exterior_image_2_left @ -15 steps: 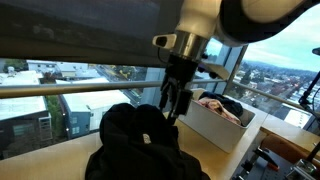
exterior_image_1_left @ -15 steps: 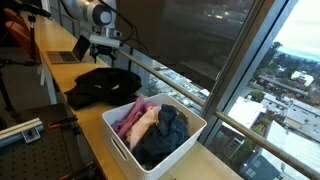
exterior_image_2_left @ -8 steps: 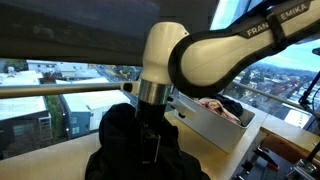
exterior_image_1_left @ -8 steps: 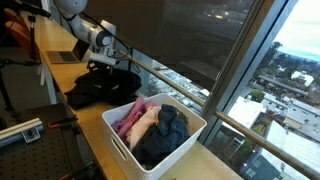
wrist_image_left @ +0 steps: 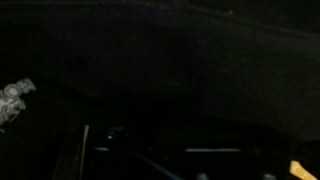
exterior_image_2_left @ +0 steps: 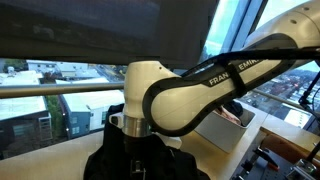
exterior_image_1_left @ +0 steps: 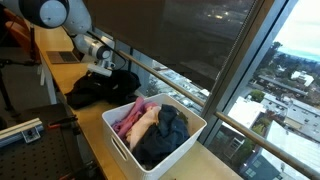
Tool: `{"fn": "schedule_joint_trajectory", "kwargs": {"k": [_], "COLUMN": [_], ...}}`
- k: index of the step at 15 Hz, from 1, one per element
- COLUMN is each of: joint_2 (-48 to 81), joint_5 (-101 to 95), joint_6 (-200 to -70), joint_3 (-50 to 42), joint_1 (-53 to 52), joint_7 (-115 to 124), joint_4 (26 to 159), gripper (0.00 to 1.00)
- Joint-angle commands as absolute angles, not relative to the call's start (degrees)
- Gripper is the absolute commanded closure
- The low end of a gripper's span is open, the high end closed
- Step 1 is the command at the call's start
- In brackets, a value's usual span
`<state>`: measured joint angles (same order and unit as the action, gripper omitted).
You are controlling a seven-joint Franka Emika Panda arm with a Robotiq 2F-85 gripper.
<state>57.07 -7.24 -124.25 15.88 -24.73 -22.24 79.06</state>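
- The gripper [exterior_image_1_left: 100, 70] is pressed down onto a black garment [exterior_image_1_left: 96, 92] that lies heaped on the wooden table [exterior_image_1_left: 88, 124].
- In an exterior view the robot arm [exterior_image_2_left: 190, 95] bends low over the same garment [exterior_image_2_left: 105, 165], and its wrist blocks the claw from sight.
- The wrist view is almost wholly dark (black cloth [wrist_image_left: 160, 70] fills it edge to edge), so the fingers cannot be made out there.
- Whether the claw is spread or closed, and whether it has any cloth between its fingers, I cannot tell from any of the views.
- Beside the garment, nearer the camera, stands a white bin [exterior_image_1_left: 120, 146] on the same table.
- The bin holds a pink piece [exterior_image_1_left: 130, 117], a pale one [exterior_image_1_left: 149, 122] and a dark blue one [exterior_image_1_left: 170, 132], bunched together.
- Behind the arm, at the far end of the table, sits an open laptop [exterior_image_1_left: 66, 56].
- The table runs along a large window with a railing and city buildings beyond it.
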Motion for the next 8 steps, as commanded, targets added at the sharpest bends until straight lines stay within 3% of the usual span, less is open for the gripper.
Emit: {"fn": "schedule_joint_trajectory", "kwargs": {"k": [1,8], "joint_2": [58.6,49.9], "joint_5": [-7.7,-6.5], "joint_6": [-121.9,-123.0], "joint_3": [15.0,15.3], "joint_1": [-24.1,-19.5], "joint_7": [-19.9,-17.7], "joint_4": [75.8,81.6], "gripper": [0.41,0.94]}}
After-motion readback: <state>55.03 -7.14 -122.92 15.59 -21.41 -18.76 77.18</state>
